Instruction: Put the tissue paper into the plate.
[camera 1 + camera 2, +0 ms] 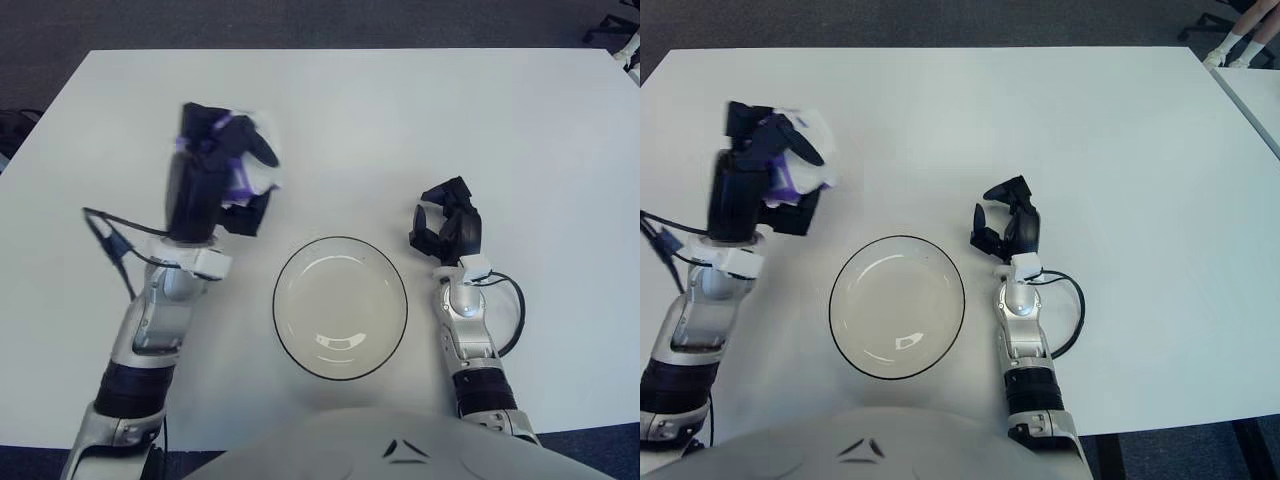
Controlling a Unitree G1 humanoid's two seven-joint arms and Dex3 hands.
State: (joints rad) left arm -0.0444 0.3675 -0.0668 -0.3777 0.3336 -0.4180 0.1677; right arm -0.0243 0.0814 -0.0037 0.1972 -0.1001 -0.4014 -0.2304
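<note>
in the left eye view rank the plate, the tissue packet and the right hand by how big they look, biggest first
1. plate, clearly the largest.
2. right hand, idle to the right of the plate.
3. tissue packet, mostly hidden inside the raised left hand, so its rank against the right hand is uncertain.

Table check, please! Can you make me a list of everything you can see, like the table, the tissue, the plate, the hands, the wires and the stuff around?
Surface: white table, bare where it shows.
Job's things: tissue pack, purple and white, held up in the air, left of the plate; the plate holds nothing.
Clutter: nothing seen.
Hands: left hand closed around the tissue pack, up and left of the plate; right hand shows right of the plate, fingers curled, holding nothing.
Cables: black wire by the left wrist; black wire loop by the right forearm.
Surroundings: dark carpet beyond the table; someone's feet at the far right.
</note>
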